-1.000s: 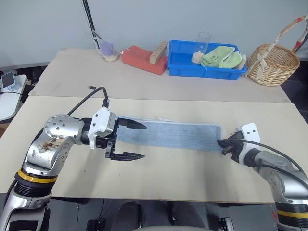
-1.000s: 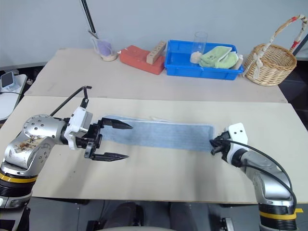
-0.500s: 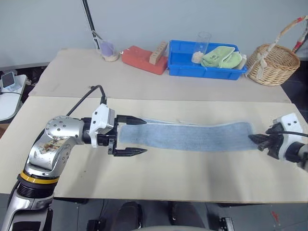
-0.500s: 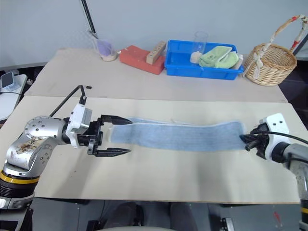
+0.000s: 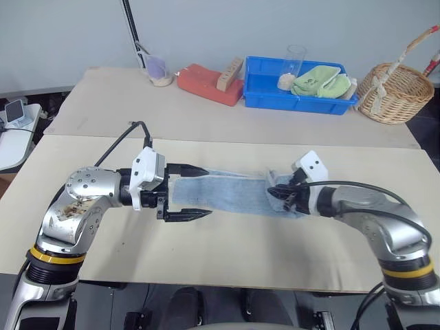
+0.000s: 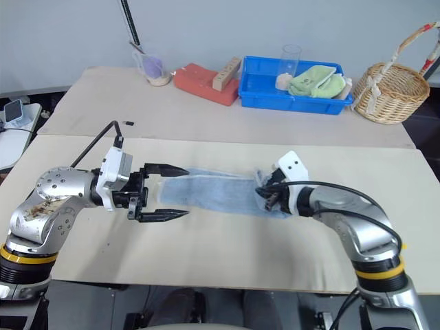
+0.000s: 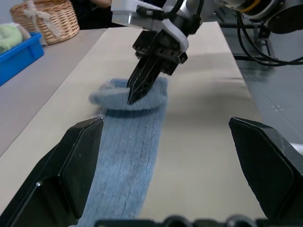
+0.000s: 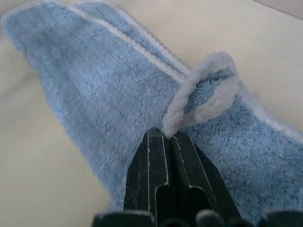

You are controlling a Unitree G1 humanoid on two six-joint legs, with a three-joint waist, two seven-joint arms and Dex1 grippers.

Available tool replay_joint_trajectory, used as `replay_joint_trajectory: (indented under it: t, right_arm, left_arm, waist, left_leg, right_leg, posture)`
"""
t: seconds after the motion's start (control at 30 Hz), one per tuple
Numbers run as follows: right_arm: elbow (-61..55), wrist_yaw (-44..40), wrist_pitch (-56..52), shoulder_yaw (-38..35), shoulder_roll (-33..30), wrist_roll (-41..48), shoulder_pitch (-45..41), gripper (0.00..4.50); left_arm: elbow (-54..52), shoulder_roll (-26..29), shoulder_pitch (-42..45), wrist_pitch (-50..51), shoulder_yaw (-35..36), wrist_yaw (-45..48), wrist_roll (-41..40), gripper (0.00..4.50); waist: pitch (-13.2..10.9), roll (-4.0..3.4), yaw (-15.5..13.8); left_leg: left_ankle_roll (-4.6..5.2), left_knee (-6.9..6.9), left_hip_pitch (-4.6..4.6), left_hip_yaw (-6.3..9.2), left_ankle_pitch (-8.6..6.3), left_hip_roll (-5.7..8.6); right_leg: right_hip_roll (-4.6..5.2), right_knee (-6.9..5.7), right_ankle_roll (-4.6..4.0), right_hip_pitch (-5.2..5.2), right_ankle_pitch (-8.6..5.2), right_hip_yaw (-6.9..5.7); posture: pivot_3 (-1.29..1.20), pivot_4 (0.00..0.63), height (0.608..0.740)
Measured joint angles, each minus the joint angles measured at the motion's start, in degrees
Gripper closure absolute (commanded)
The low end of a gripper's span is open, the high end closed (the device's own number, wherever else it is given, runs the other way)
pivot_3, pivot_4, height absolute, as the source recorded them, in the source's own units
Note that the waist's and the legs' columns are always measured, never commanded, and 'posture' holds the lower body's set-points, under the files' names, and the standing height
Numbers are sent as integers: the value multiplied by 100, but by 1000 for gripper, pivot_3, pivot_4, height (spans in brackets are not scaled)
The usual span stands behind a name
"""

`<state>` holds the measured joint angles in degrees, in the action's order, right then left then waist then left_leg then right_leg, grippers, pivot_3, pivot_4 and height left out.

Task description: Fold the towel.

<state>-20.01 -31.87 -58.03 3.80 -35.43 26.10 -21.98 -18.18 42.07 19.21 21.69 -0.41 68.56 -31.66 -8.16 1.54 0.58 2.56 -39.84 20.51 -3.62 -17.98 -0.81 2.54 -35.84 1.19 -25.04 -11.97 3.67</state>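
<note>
Right gripper [image 5: 280, 194] pinched nearly together on the pale hem of the towel [image 5: 227, 194], the end curled up into a small loop at the tips. Carried that end back over the strip toward the middle. Left gripper [image 5: 195, 192] spread wide and held nothing, one finger [image 5: 193, 170] above the towel's other end, the other beside its near edge. Lay as a narrow blue strip on the near table [image 5: 227, 254]. Stood well behind on the far table: blue tray [image 5: 269, 98] with lime-green cloth [image 5: 317, 80], wicker basket [image 5: 393, 93], red block [image 5: 203, 80].
</note>
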Motion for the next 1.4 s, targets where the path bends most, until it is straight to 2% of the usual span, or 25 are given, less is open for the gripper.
replay_joint_trajectory:
  t: [0.17, 0.33, 0.5, 0.6, 0.73, 0.93, 1.07, 1.27, 1.3, 1.33, 1.4]
  right_arm:
    - [111, 111, 0, 23, 136, -71, -76, 1782]
    - [-44, -102, 34, 97, 38, -60, -160, 28]
    - [-437, -624, 491, 381, -385, -132, -171, 28]
    - [-671, -1095, 846, 490, -692, -131, -171, 28]
    - [-730, -1486, 1165, 572, -830, -138, -173, 28]
    - [-673, -2047, 1519, 677, -985, -146, -234, 28]
    - [-631, -2416, 1681, 674, -1139, -129, -448, 28]
    - [-450, -2738, 1842, 670, -1257, -131, -607, 28]
    - [-421, -2791, 1874, 664, -1276, -131, -653, 0]
    - [-417, -2814, 1884, 663, -1286, -131, -673, 0]
    - [-406, -2874, 1890, 663, -1293, -129, -703, 0]
  left_arm:
    - [-116, 21, -199, 97, 125, -365, 6, 0]
    - [-286, -138, -618, 254, 413, -1186, 62, 0]
    - [-683, -612, -1544, 789, 999, -2405, -26, 0]
    - [-1223, -1316, -2364, 1334, 1471, -3559, -193, 0]
    - [-1579, -2003, -2863, 2151, 1767, -4748, -558, 0]
    - [-1686, -2697, -2606, 3261, 1768, -6084, -995, 0]
    - [-1473, -3207, -2131, 3598, 1639, -6680, -1046, 0]
    - [-1194, -3560, -1607, 3781, 1382, -7159, -904, 0]
    - [-1141, -3599, -1515, 3833, 1353, -7219, -886, 537]
    - [-1097, -3620, -1478, 3854, 1334, -7249, -882, 807]
    - [-1034, -3676, -1452, 3870, 1326, -7302, -878, 1777]
  waist:
    - [0, 0, 19]
    - [1, -1, 35]
    - [0, 0, 55]
    - [-1, 1, 42]
    - [-2, 4, -3]
    - [-2, 4, -5]
    - [-1, 6, 7]
    - [-1, 6, -22]
    - [-1, 7, -26]
    - [-1, 6, -27]
    - [-1, 6, -24]
  left_leg:
    - [0, 2, 0, 3, 0, -3]
    - [0, 2, -3, 5, 0, -5]
    - [0, 6, -4, 9, 0, -8]
    - [1, 8, -8, 12, -1, -8]
    - [0, 4, -21, 18, 0, -7]
    - [-1, 0, -30, 21, 0, -4]
    - [-1, 0, -31, 22, 0, -2]
    - [-1, -1, -39, 26, 0, 3]
    - [-1, 0, -47, 27, 0, 3]
    - [-1, 0, -51, 27, 0, 3]
    - [-1, 2, -49, 27, 0, 2]
  right_leg:
    - [-2, -2, -1, -1, 0, -4]
    - [-2, -4, -2, -1, 1, -5]
    - [2, -4, -2, -1, 1, -9]
    - [11, -2, -1, 2, 1, -10]
    - [13, -4, -3, 19, 2, -19]
    - [7, -1, -4, 35, 3, -22]
    - [7, 1, -6, 39, 4, -22]
    - [11, 7, -6, 58, 4, -24]
    - [11, 10, -6, 67, 4, -25]
    - [11, 11, -6, 70, 4, -25]
    - [11, 14, -6, 68, 4, -25]
  posture:
    - [0, 150, 740]
    - [0, 150, 740]
    - [0, 150, 740]
    - [0, 150, 740]
    - [0, 150, 740]
    - [0, 150, 740]
    - [0, 150, 740]
    - [0, 150, 740]
    - [0, 150, 740]
    - [0, 150, 740]
    - [0, 150, 740]
